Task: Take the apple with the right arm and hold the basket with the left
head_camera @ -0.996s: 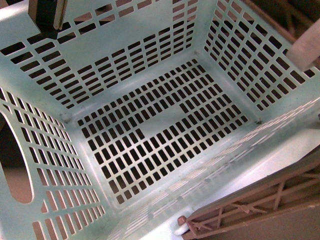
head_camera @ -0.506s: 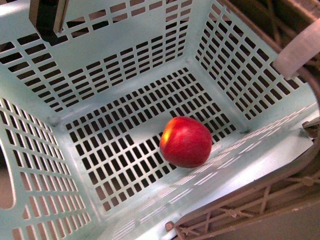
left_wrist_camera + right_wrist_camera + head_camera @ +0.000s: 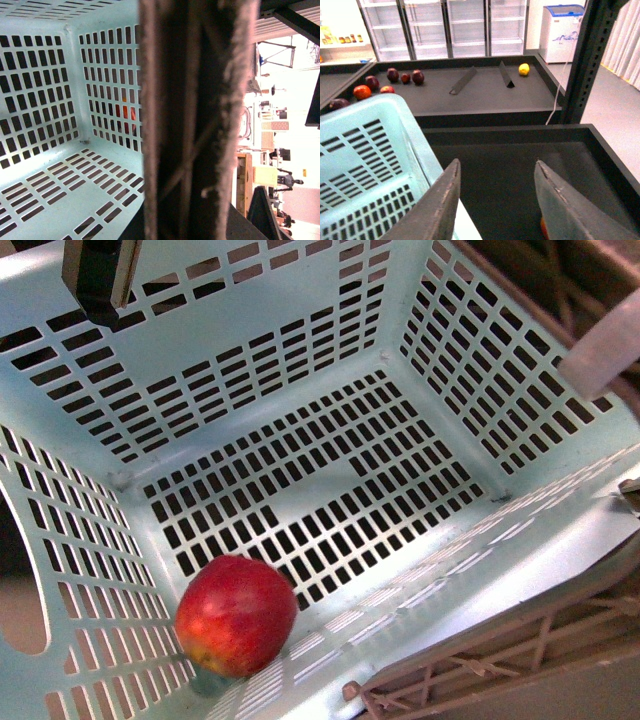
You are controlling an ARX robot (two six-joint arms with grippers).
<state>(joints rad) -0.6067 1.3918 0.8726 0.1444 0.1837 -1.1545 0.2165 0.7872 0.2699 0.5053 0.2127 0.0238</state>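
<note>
Apple [image 3: 237, 615] is in the basket [image 3: 300, 330], folks. It's down on the slotted floor in the near-left corner, snug against the left wall and right by the near one. It's red with a yellow-orange patch low on its side and looks a bit blurry in the front view. The brown lattice handle [image 3: 500, 660] cuts across the basket's near-right corner, lying over the rim there. Up on the far-left rim we see a dark block [image 3: 98, 275], and we honestly can't tell what it is. The right claw [image 3: 497, 167] is spread wide with nothing between its fingers [image 3: 445, 200]. It hangs outside the basket over a dark bin [image 3: 520, 150], with one basket corner just beside a finger. Beyond it there's a dark shelf [image 3: 470, 97] with some purple fruit [image 3: 393, 75] and red fruit [image 3: 362, 91] near one end. A yellow fruit [image 3: 523, 69] sits toward the other end, and glass-door fridges [image 3: 445, 25] stand behind. As for the left claw, its wrist view is mostly the handle right up against the lens, with the basket's inside next to it. We can't make out the fingers, so we can't say whether it's clamped or loose.
</note>
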